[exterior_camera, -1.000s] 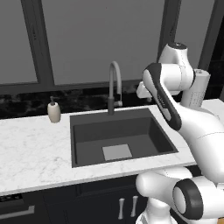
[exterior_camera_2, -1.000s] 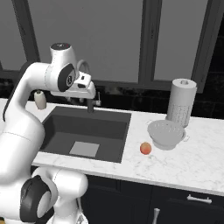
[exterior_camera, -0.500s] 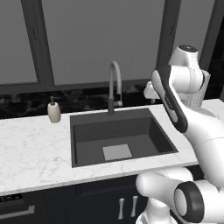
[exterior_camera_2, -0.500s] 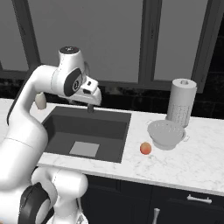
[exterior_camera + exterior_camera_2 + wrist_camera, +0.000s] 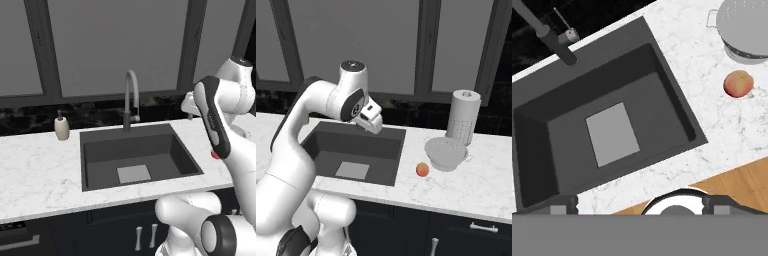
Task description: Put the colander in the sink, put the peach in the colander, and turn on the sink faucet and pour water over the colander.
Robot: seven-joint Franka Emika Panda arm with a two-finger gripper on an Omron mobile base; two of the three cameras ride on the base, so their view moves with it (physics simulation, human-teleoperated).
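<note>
One sink: a dark grey basin sitting sunk in the white marble counter, holding one light grey drain plate at its bottom and nothing else.

One sink faucet: a grey gooseneck standing upright behind the basin's rear edge, its side lever showing in the hand view.

One colander: a white perforated bowl resting on the counter to the right of the sink, well apart from the basin, standing just in front of one paper towel roll.

One peach: a red-orange fruit lying on the counter between the sink's right edge and the colander, near the colander but not touching it.

One soap dispenser: a beige bottle standing on the counter to the left of the faucet.

One gripper: hanging above the sink's front right part, pointing downward. Its two fingertips are showing far apart at the bottom corners of the hand view, spread wide and gripping nothing.
</note>
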